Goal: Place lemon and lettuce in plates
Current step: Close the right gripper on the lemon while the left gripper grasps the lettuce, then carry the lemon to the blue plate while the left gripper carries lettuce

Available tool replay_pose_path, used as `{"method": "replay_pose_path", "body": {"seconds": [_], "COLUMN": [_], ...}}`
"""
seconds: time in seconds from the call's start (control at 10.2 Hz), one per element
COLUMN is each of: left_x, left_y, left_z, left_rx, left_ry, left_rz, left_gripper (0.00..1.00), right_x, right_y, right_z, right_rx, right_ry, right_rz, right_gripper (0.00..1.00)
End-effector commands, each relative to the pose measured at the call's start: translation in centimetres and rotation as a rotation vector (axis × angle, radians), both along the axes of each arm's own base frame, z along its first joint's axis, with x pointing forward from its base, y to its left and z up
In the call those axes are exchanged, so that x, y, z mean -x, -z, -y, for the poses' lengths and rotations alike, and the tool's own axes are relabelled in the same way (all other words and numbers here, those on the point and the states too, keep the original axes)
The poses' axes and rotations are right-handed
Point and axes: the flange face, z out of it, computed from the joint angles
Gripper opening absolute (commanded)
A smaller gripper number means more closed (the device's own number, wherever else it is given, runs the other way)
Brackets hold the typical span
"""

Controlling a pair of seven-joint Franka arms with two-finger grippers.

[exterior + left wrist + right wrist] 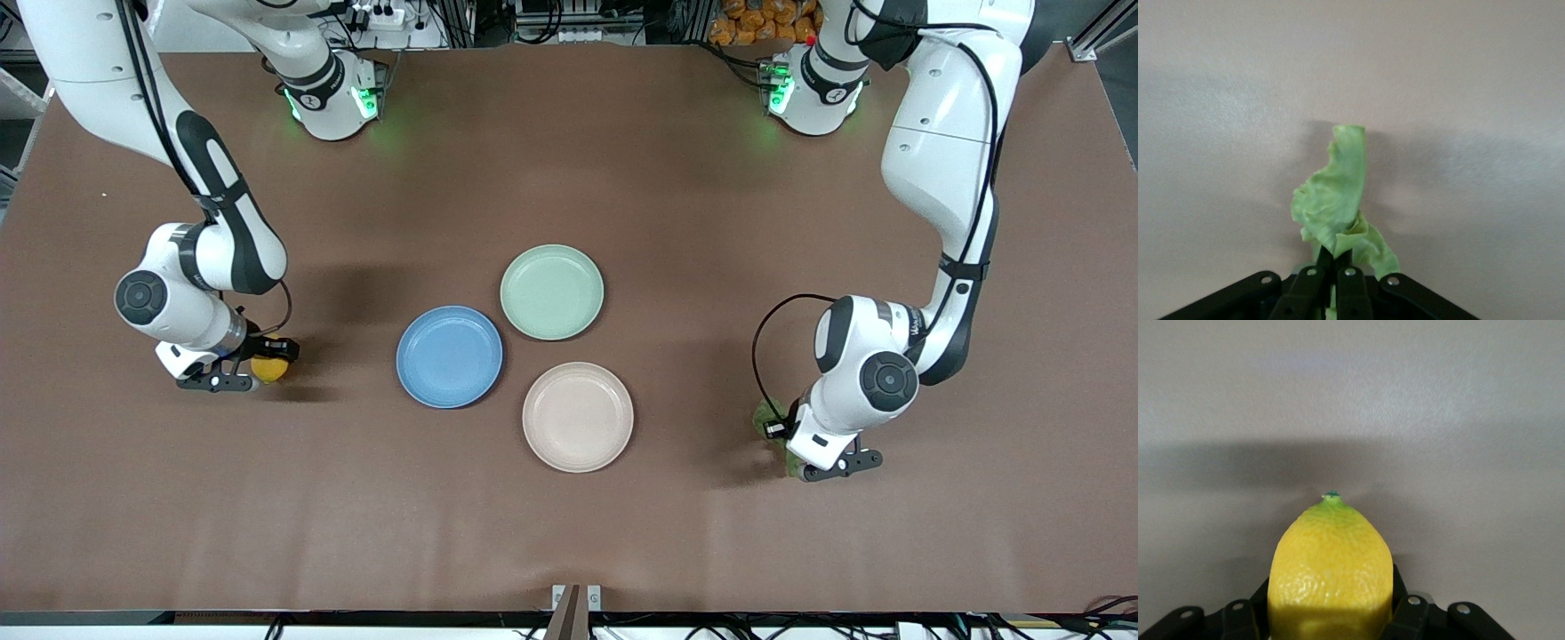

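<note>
Pebbled glossy lemon [1330, 573], crinkled lettuce [1335, 200]

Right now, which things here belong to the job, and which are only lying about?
Belong to the job: lemon in right gripper; lettuce in left gripper; blue plate; cream-white plate.

Only lying about: pale green plate, farthest from the front camera.

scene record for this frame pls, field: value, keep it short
left gripper: shut on the lettuce, at the left arm's end of the table
right gripper: shut on the lemon, at the right arm's end of the table
blue plate: empty, mid-table, on the side toward the right arm
cream plate: empty, nearest the front camera
green plate: empty, farthest of the three from the front camera
plate layout: close cluster of three
task state: neither item in a plate yet
</note>
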Motion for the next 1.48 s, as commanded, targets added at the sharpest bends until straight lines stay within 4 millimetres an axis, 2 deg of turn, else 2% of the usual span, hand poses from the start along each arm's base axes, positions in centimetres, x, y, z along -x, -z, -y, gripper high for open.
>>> {"method": "replay_pose_path", "body": {"seconds": [0.0, 0.2, 0.49, 0.69, 0.89, 1.08, 1.38], "left_x": [0.4, 1.3, 3.6, 5.2, 6.7, 7.7, 9.5], "left_y": [-3.9, -6.2, -8.0, -9.3, -9.5, -10.0, -9.6], "left_z": [2.3, 5.9, 12.4, 16.0, 19.2, 22.2, 25.9], "left_rx": [0.009, 0.030, 0.059, 0.083, 0.100, 0.152, 0.194], "left_ry": [-0.071, -0.152, -0.225, -0.279, -0.274, -0.253, -0.219], "left_rz": [0.041, 0.061, 0.073, 0.081, 0.087, 0.136, 0.156], "left_gripper": [0.00, 0.00, 0.00, 0.00, 0.00, 0.00, 0.00], "right_x": [-0.8, -1.2, -2.0, -2.3, -2.5, -2.7, -2.4], "right_y": [-3.9, -5.4, -6.3, -7.0, -7.6, -7.2, -4.7], "right_z": [-0.6, -2.9, -7.2, -11.8, -16.8, -20.1, -25.4], "right_rx": [-0.010, -0.011, -0.009, -0.010, -0.048, -0.098, -0.159], "right_ry": [0.003, -0.025, -0.036, -0.058, -0.010, -0.007, -0.005], "right_rz": [-0.028, -0.019, 0.005, 0.025, 0.042, 0.036, 0.008], "right_gripper": [0.14, 0.14, 0.13, 0.13, 0.13, 0.13, 0.13]}}
